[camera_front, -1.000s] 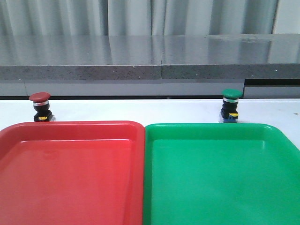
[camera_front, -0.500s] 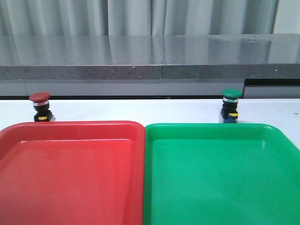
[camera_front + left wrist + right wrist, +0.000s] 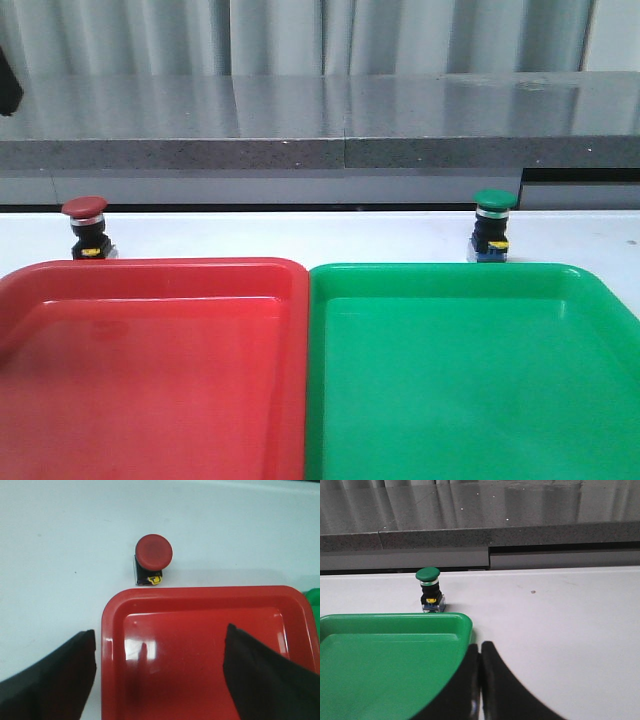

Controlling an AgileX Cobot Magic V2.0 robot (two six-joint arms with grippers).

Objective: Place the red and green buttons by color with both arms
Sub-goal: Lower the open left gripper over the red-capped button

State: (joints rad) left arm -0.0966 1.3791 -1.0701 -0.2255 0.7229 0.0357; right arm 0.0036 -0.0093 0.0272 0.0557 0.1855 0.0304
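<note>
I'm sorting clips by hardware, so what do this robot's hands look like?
Both are plain black with no markings or cables visible. The left hand has two broad, angular, wedge-shaped fingers. The right hand shows two angular, wedge-shaped black fingers.

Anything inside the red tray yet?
No. The red tray holds nothing in the front view; the red button stands on the table behind its far rim. In the left wrist view the open left gripper hides part of the tray.

No readable text, labels, brands or numbers on buttons, trays or table.
</note>
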